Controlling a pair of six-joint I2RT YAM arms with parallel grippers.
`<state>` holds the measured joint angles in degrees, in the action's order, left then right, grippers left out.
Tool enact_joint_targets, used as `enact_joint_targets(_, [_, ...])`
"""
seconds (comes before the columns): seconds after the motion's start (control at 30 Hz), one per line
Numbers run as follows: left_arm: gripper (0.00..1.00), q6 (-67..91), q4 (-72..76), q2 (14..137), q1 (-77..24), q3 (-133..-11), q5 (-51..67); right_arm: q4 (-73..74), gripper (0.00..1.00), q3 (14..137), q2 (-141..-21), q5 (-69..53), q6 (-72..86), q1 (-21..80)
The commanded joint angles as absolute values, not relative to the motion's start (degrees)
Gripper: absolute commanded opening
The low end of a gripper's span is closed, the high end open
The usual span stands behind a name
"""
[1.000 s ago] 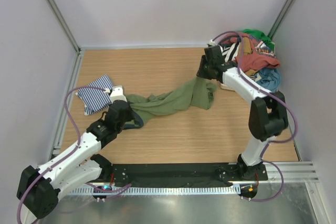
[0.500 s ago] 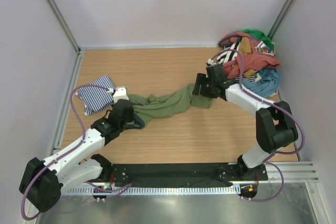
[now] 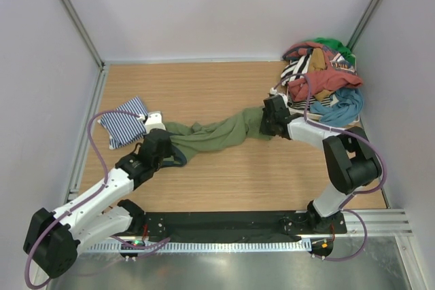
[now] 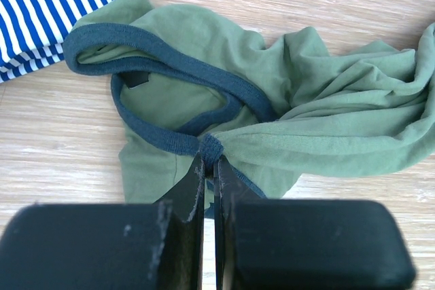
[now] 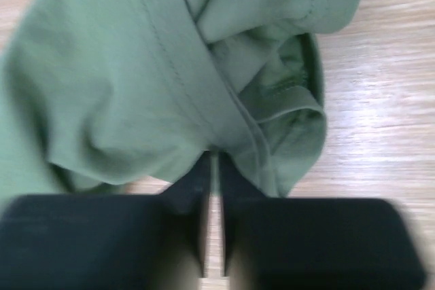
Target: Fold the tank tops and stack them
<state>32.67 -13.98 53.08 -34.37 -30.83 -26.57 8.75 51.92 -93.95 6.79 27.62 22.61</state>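
R claw [image 5: 213, 157] dropped to hem [image 5: 234, 110] of olive-green cloth tank top [image 3: 217, 134], near-closed, hold unclear. L claw [image 4: 209, 161] clamps navy trim [image 4: 170, 66]. Step: spread; nxt prob pull flat.

our left arm [image 3: 102, 193] stretches low and forward, our left gripper [image 4: 209, 161] pinched tight on the olive tank top [image 4: 319, 134]. our right arm [image 3: 343, 164] bends inward at the elbow, our right gripper [image 5: 212, 157] low, jaws nearly together on the same cloth.

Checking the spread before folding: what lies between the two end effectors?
The olive green, navy-trimmed cloth tank top, bunched lengthwise; the top view shows it.
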Motion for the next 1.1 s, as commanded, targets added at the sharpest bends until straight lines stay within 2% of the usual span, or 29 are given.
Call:
enact_joint_targets(0.0, [0.00,33.31,-12.83,53.43,-34.10,-32.26,-28.30,9.13,0.04,51.77,-93.96,10.28,29.27,22.76])
enact_joint_targets(0.03, [0.00,33.31,-13.18,53.44,-34.10,-32.34,-28.21,10.10,0.01,51.16,-93.35,10.63,29.53,23.02])
enact_joint_targets(0.1, [0.00,33.49,-13.45,53.26,-34.10,-32.34,-28.21,10.46,0.01,47.30,-90.98,10.99,30.67,23.73])
enact_joint_targets(0.23, [0.00,37.07,-16.69,52.30,-34.10,-31.64,-25.32,9.06,0.01,37.20,-78.53,8.89,34.62,23.99])
enact_joint_targets(0.27, [0.00,37.87,-17.57,52.21,-34.10,-31.03,-23.75,8.79,0.07,33.96,-76.49,6.79,35.59,24.08])
enact_joint_targets(0.3, [0.00,39.19,-18.71,52.12,-34.10,-30.42,-21.82,8.53,0.21,32.97,-74.38,5.72,35.68,24.08])
enact_joint_targets(0.33, [0.00,41.46,-18.89,51.95,-34.10,-29.71,-18.14,7.74,0.42,32.35,-71.40,4.58,35.25,24.26])
enact_joint_targets(0.37, [0.00,42.79,-18.72,51.60,-34.10,-27.62,-15.93,7.30,0.69,31.82,-69.98,3.09,34.90,24.26])
enact_joint_targets(0.4, [0.00,43.76,-17.76,51.16,-34.19,-26.47,-14.26,7.21,0.74,32.34,-69.26,2.90,34.20,24.43])
enact_joint_targets(0.63, [0.00,46.41,-14.77,46.94,-34.54,-19.43,-7.22,8.79,0.78,43.41,-76.45,1.76,30.85,25.22])
enact_joint_targets(0.67, [0.00,46.41,-14.68,47.11,-34.98,-19.16,-6.86,8.53,0.83,46.03,-79.25,1.76,30.50,25.22])
enact_joint_targets(0.77, [0.00,46.14,-13.98,48.16,-36.20,-19.25,-6.94,8.61,0.87,52.79,-84.27,0.79,29.80,25.40])
enact_joint_targets(1.0, [0.00,45.53,-13.89,51.68,-42.01,-21.27,-12.21,12.03,0.87,66.08,-99.12,1.67,28.48,27.68])
enact_joint_targets(1.07, [0.00,45.26,-14.32,52.03,-43.06,-21.88,-12.74,13.01,0.77,68.02,-101.07,2.19,28.30,28.12])
